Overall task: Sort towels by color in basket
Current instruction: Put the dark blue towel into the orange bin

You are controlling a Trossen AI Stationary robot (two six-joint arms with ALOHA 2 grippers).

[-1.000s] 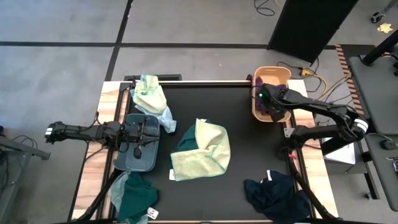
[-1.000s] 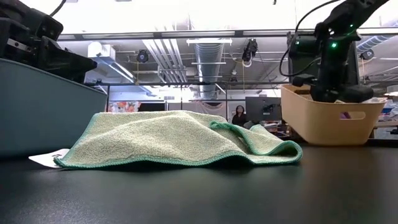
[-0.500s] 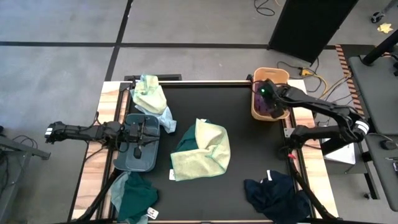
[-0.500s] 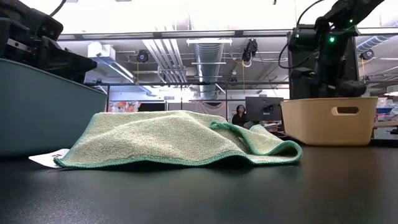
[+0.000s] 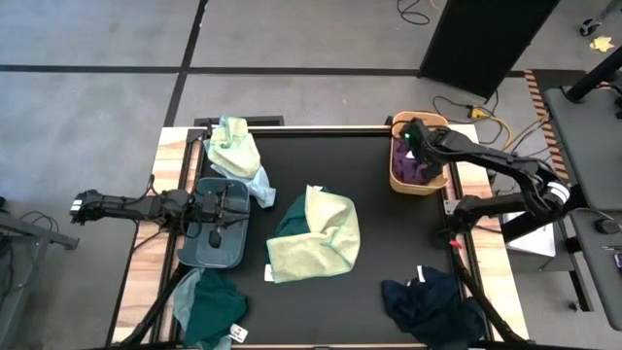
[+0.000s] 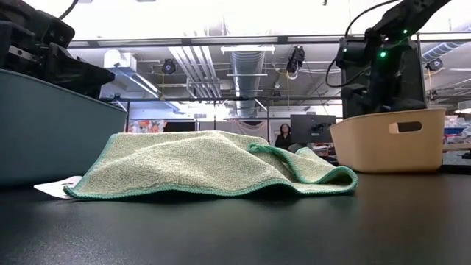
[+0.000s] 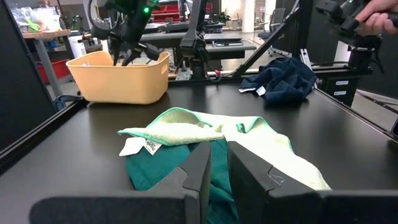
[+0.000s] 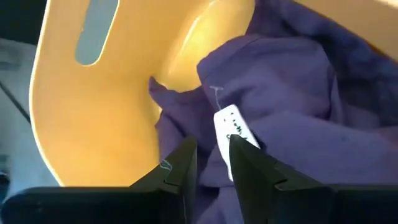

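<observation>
A: Over the tan basket (image 5: 420,156), right gripper (image 8: 212,163) nearly pressed together, empty; purple towel (image 8: 292,118) just beyond its tips, inside.

B: Risk: a fingertip snags cloth, dragging towel out. Left gripper (image 7: 219,163) near-closed, idle over the grey bin (image 5: 216,236).

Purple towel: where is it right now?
The soft purple towel lies inside the tan plastic basket at the table's far right edge, directly under the right hand.

2 dark jointed arms; the right arm (image 5: 486,160) shows a green light.
</observation>
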